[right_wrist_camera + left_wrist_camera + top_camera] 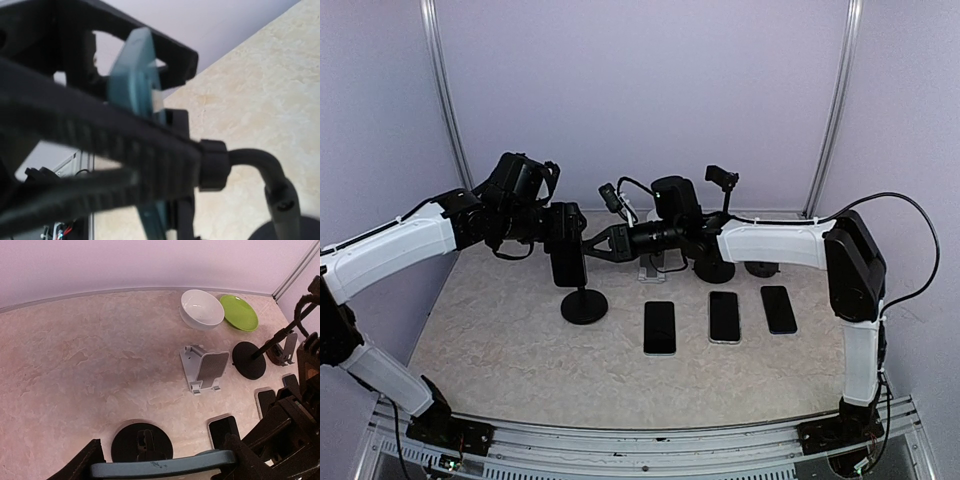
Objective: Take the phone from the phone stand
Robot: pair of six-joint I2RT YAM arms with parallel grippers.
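**Kid:** Where is the phone (568, 262)?

**Helper:** It sits in the phone stand (584, 306), up above the tabletop (500, 340). The left gripper (162, 462) pinches it by both sides.

**Kid:** And the right gripper (601, 243)?

**Helper:** It is right beside the stand's top. It looks blurry, so I cannot tell if it squeezes.

**Kid:** What comes next?

**Helper:** I think the phone must be pulled up and out while the stand keeps steady.

Left hand (566, 238), right hand (593, 244) close together
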